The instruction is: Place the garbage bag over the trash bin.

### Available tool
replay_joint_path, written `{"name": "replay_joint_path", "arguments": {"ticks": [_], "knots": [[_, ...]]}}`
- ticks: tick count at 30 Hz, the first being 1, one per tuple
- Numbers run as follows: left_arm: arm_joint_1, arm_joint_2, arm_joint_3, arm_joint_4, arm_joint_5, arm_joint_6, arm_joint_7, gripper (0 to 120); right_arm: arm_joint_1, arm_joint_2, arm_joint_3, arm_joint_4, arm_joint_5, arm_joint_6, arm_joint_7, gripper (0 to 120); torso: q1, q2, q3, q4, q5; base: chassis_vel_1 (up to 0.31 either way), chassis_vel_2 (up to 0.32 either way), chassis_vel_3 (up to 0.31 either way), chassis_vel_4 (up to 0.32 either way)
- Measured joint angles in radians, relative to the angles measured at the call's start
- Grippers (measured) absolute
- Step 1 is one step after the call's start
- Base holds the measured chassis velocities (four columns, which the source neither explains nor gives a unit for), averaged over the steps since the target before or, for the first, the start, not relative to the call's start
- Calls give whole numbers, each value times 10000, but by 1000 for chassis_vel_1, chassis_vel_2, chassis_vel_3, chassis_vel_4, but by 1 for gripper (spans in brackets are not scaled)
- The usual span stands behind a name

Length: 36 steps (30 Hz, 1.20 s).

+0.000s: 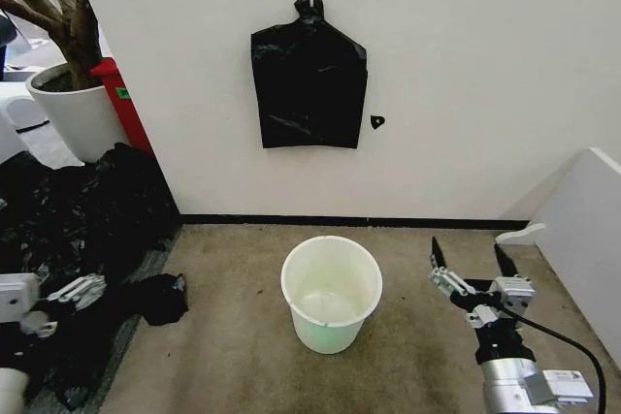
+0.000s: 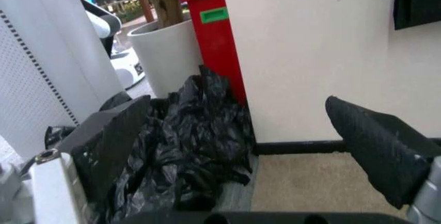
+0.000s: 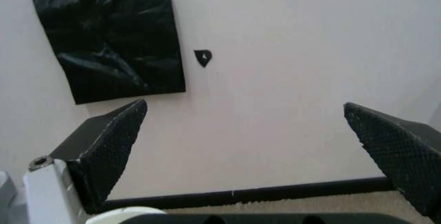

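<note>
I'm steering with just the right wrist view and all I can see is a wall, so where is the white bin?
Observer: The trash bin stands on the carpet in front of the wall, to the left of the right gripper.
Operator: Is anything in it?
Observer: It looks empty, and no bag is over its rim.
Operator: Where's the bag for it?
Observer: What looks like the garbage bag hangs from a hook on the wall above the bin. It is well away from the heap of black plastic sheeting close to the open left gripper.
</note>
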Motion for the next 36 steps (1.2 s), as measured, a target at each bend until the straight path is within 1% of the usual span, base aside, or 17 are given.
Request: {"name": "replay_joint_path", "arguments": {"ticks": [7, 9, 10, 11, 13, 15, 18, 22, 23, 25, 26, 27, 28, 29, 33, 34, 36], "knots": [[53, 291, -41, 30, -329, 19, -10, 100, 369, -668, 134, 112, 1018, -799, 276, 100, 1, 0, 0, 1, 4, 0, 0, 0, 0], [53, 291, -41, 30, -329, 19, -10, 100, 369, -668, 134, 112, 1018, -799, 276, 100, 1, 0, 0, 1, 4, 0, 0, 0, 0], [60, 909, 23, 40, -917, 15, -9, 100, 863, -1273, 168, 40, 1855, -1345, 553, 100, 1, 0, 1, -2, 5, 0, 0, 0, 0], [61, 1173, 55, 44, -1171, 7, -7, 100, 1248, -1619, 167, -21, 2417, -1639, 755, 100, 1, -1, 1, -7, 8, 0, 0, 0, 0], [61, 1248, 65, 46, -1244, 2, -6, 100, 1388, -1734, 166, -46, 2629, -1727, 820, 100, 1, -1, 1, -7, 7, 0, 0, 0, 0], [60, 1382, 90, 60, -1386, -11, -4, 100, 2233, -2494, 88, -293, 4139, -2081, 1170, 100, 1, -2, 2, -4, 6, 0, 0, 0, 0], [54, 1391, 102, 68, -1398, -19, -3, 100, 3219, -3201, -109, -809, 5895, -2148, 1394, 100, 1, -2, 2, 1, 6, 0, 0, 0, 0], [61, 1443, 95, 72, -1444, -27, -8, 100, 3822, -3471, -323, -1198, 6816, -2148, 1505, 100, 1, -2, 2, -1, 5, 0, 0, 0, 0], [121, 1684, 26, 75, -1625, -115, -62, 100, 4557, -3642, -678, -1592, 7669, -2138, 1752, 100, 2, -2, 2, 1, 4, 0, 0, 0, 0], [121, 1684, 26, 75, -1625, -115, -62, 100, 4557, -3642, -678, -1592, 7669, -2138, 1752, 100, 2, -2, 2, 1, 4, 0, 0, 0, 0], [332, 2688, -273, 78, -2308, -546, -302, 100, 6133, -3683, -1542, -2300, 9148, -2083, 2376, 100, 1, -3, 3, 1, 8, 0, 0, 0, 0], [332, 2688, -273, 78, -2308, -546, -302, 100, 6133, -3683, -1542, -2300, 9148, -2083, 2376, 100, 1, -3, 3, 1, 8, 0, 0, 0, 0], [523, 3586, -540, 79, -2904, -932, -513, 100, 7441, -3485, -2348, -2876, 10197, -1900, 2930, 100, 2, -3, 3, -5, 5, 0, 0, 0, 0], [523, 3586, -540, 79, -2904, -932, -513, 100, 7441, -3485, -2348, -2876, 10197, -1900, 2930, 100, 2, -3, 3, -5, 5, 0, 0, 0, 0], [570, 3792, -601, 83, -3061, -1038, -570, 100, 9113, -2831, -3320, -3872, 11426, -1572, 3411, 100, 2, -3, 3, -1, 2, 0, 0, 0, 0], [570, 3792, -601, 83, -3061, -1038, -570, 100, 9113, -2831, -3320, -3872, 11426, -1572, 3411, 100, 2, -3, 3, -1, 2, 0, 0, 0, 0], [571, 3790, -602, 85, -3061, -1042, -573, 100, 10013, -2290, -3697, -4473, 11825, -1381, 3590, 100, 2, -3, 2, 0, 1, 0, 0, 0, 0]]}}
